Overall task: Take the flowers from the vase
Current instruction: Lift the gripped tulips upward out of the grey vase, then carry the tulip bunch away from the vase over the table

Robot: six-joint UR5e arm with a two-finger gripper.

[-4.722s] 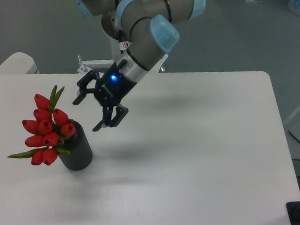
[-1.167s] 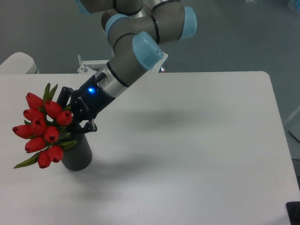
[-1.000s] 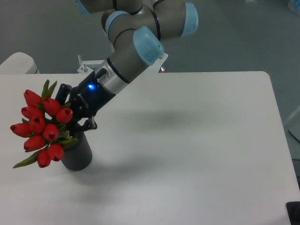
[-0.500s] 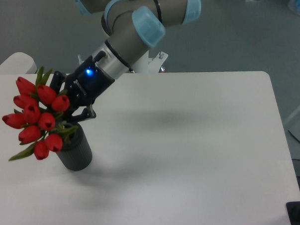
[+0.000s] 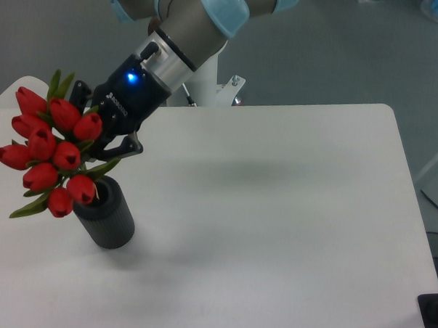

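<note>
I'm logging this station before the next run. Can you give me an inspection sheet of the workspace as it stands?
Surface: white table, bare apart from the vase.
Job's things: red flowers held up and tilted left; black vase upright below them. Whether the stems have cleared the hole cannot be told.
Clutter: nothing seen.
Grippers: hand shut on the flowers, blue light lit.
Cables: one at the right edge.
Surroundings: grey floor; dark object at bottom right.

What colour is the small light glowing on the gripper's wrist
Blue. The light shows clearly in the fixed camera view, just above the gripper holding the flowers.
</note>
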